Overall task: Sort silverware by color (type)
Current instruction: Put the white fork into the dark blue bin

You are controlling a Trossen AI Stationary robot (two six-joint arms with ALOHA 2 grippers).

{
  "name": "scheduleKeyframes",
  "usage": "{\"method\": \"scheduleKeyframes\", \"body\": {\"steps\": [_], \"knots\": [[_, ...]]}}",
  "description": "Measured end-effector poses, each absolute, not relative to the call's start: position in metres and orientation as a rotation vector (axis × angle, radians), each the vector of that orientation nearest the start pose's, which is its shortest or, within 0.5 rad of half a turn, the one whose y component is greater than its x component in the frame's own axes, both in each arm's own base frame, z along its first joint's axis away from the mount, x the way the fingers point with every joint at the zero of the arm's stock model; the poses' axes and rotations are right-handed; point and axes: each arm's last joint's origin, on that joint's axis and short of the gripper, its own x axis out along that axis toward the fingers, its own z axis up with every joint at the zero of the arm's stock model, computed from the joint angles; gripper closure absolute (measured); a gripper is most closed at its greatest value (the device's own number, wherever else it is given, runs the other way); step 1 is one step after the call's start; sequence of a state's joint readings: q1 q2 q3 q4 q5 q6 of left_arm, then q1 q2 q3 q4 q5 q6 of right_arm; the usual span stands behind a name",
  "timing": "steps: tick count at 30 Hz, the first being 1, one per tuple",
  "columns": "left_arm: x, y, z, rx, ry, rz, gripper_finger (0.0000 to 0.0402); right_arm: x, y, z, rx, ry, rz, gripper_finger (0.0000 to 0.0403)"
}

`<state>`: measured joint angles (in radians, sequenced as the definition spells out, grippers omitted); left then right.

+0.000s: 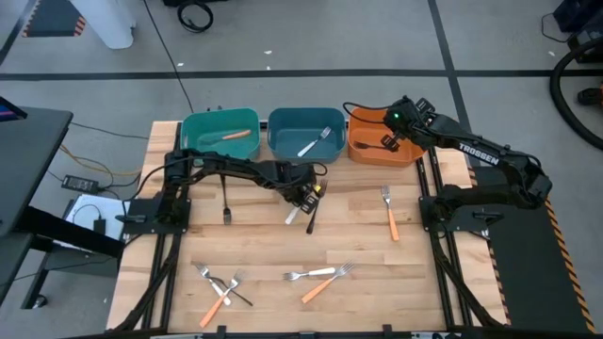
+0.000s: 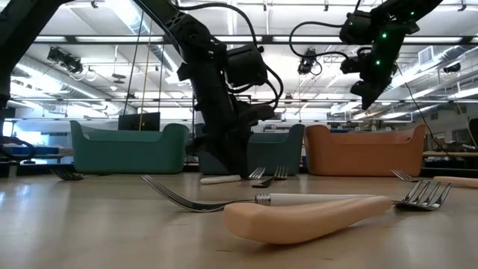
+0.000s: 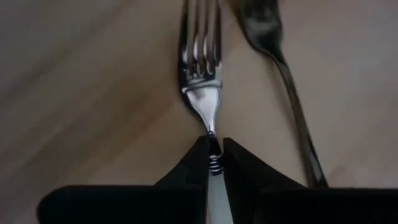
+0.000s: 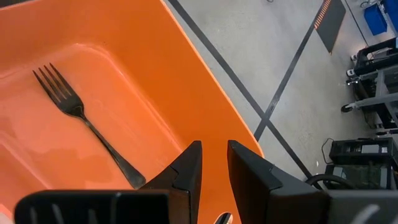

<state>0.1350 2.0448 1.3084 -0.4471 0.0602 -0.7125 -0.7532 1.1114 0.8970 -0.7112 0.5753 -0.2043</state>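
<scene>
The left tool (image 1: 303, 201) was down at mid-surface (image 1: 358, 235), its fingers (image 3: 193, 171) pinched on a silver fork (image 3: 202, 68) lying flat, a black fork (image 3: 286, 74) just beside it. The right tool (image 1: 400, 132) hung over the orange bin (image 4: 186, 74), fingers slightly parted and empty; a black fork (image 4: 87, 124) lay inside. Other forks (image 1: 316, 274) lay scattered near the front edge.
</scene>
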Motion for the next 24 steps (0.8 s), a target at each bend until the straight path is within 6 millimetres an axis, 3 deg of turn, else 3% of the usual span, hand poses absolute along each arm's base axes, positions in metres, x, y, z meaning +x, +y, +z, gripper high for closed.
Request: {"method": "scheduleKeyframes", "body": {"steps": [8, 18, 24], "knots": [[0.393, 0.05, 0.178, -0.69, 1.022, 0.393, 0.0398, 0.143, -0.156, 0.273, -0.07, 1.101, -1.122, 0.0318], [0.389, 0.05, 0.181, -0.675, 1.039, 0.393, 0.0399, 0.143, -0.156, 0.273, -0.068, 1.099, -1.117, 0.0318], [0.378, 0.054, 0.213, -0.645, 0.984, 0.366, 0.0399, 0.143, -0.156, 0.273, -0.061, 1.096, -1.107, 0.0318]]}}
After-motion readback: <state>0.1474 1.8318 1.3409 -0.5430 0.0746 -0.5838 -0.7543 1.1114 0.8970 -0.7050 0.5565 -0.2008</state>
